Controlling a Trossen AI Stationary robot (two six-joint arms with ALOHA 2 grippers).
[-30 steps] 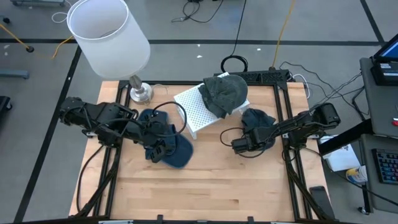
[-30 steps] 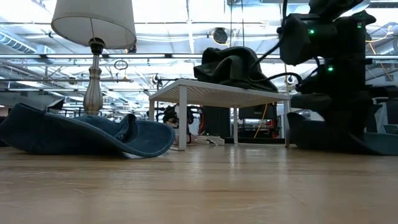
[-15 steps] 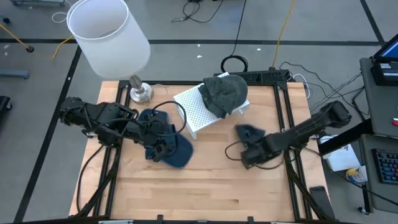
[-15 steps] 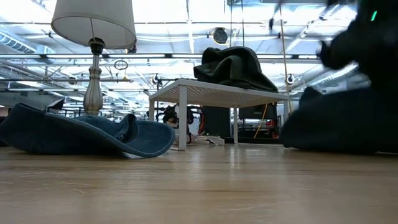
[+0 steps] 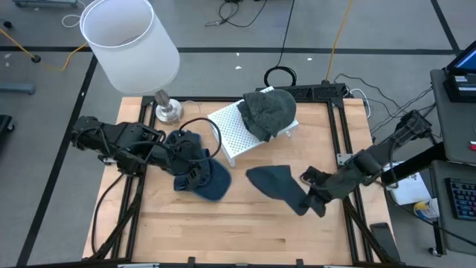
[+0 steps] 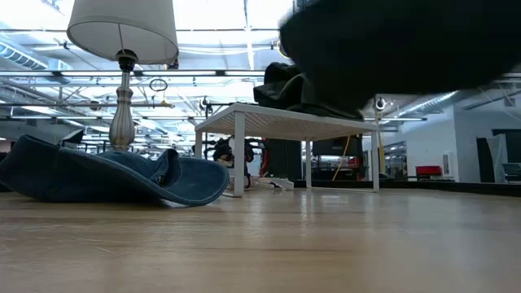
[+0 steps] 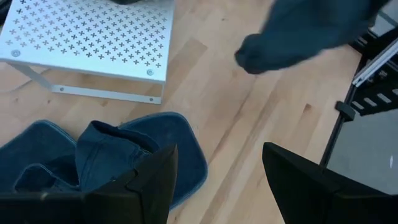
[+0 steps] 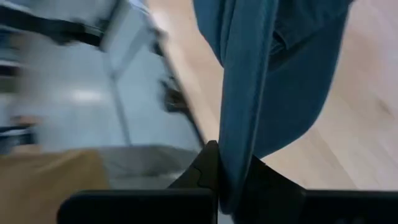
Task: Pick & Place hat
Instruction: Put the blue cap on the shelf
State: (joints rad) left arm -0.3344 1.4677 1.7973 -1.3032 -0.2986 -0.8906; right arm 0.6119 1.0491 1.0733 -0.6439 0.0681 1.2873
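A denim-blue hat [image 5: 212, 179] lies flat on the table left of centre, also seen in the low view [image 6: 106, 175]. My left gripper [image 7: 217, 186] is open over its near edge [image 7: 106, 155]; whether a finger touches it I cannot tell. My right gripper [image 5: 308, 198] sits near the table's right side, shut on a darker blue hat [image 5: 274, 182]. That hat shows as a dark blurred mass high in the low view [image 6: 391, 41]. A third, grey-green hat [image 5: 268, 112] rests on a white perforated stand [image 5: 232, 134]. My right gripper pinches the dark blue hat by a folded edge [image 8: 239, 134] between its two fingers [image 8: 208, 168]. The fingers slant down from the table's right side. The hat is lifted clear of the table and spreads out from the fingers toward the table's middle.
A lamp with a white shade [image 5: 130, 41] stands at the far left corner, its base [image 5: 168, 110] beside the stand. Black frame rails [image 5: 342, 141] run along the table's sides. Bare wood [image 5: 245, 231] lies along the near edge.
My right gripper has moved toward the near edge and up, having shut on the dark blue hat. The hat has left the table at the right side, is lifted clear, and has swung toward the table's middle.
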